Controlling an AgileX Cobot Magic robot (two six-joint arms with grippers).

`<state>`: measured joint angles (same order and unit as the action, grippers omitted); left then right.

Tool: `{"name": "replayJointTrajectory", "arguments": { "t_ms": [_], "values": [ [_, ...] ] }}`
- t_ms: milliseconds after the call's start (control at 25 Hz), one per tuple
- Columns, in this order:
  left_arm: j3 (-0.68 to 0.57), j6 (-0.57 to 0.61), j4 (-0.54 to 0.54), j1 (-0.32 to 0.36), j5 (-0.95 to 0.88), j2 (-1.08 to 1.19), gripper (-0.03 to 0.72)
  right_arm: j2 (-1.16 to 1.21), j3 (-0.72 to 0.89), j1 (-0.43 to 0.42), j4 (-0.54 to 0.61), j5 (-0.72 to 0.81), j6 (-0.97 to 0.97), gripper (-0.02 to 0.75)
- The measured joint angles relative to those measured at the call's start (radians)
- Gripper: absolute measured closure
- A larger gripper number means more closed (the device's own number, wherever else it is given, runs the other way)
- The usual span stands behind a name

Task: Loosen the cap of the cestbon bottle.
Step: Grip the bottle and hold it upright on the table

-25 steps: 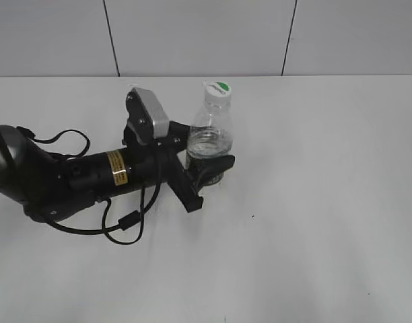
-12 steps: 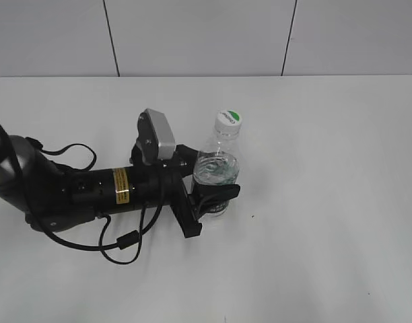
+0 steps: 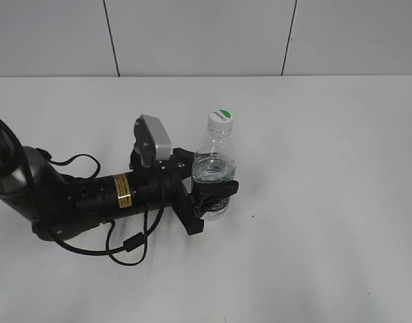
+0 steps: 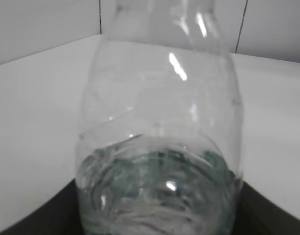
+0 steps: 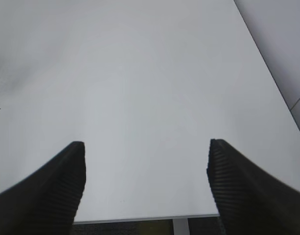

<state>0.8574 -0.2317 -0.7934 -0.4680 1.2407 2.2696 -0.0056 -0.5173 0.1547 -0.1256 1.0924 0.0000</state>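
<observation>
The cestbon bottle (image 3: 214, 158) is clear plastic with a dark green label band low on its body. It stands nearly upright on the white table, leaning slightly. Its white cap (image 3: 221, 119) with a green mark sits on the neck. My left gripper (image 3: 211, 194) is shut on the bottle's lower body from the left. In the left wrist view the bottle (image 4: 160, 127) fills the frame and the black fingers show only at the bottom corners. My right gripper (image 5: 146, 169) is open and empty above the bare table near an edge; it does not show in the exterior view.
The white table (image 3: 314, 222) runs to a tiled wall (image 3: 206, 37) at the back. My left arm with its black cable (image 3: 128, 242) lies across the table's left side. The right wrist view shows the table's edge (image 5: 140, 219) just under the open fingers.
My left gripper has lowered the held bottle onto the table over the last second. In the last half second the bottle has tipped back from a right lean to nearly upright.
</observation>
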Motion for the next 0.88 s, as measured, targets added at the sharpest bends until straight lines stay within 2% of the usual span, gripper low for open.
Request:
{"name": "replayJointTrajectory", "arguments": {
  "t_ms": [880],
  "values": [
    [0.003,0.0,0.012,0.0,0.028,0.019,0.283,0.0,0.0,0.0,0.0,0.0,0.0,0.148]
  ]
}}
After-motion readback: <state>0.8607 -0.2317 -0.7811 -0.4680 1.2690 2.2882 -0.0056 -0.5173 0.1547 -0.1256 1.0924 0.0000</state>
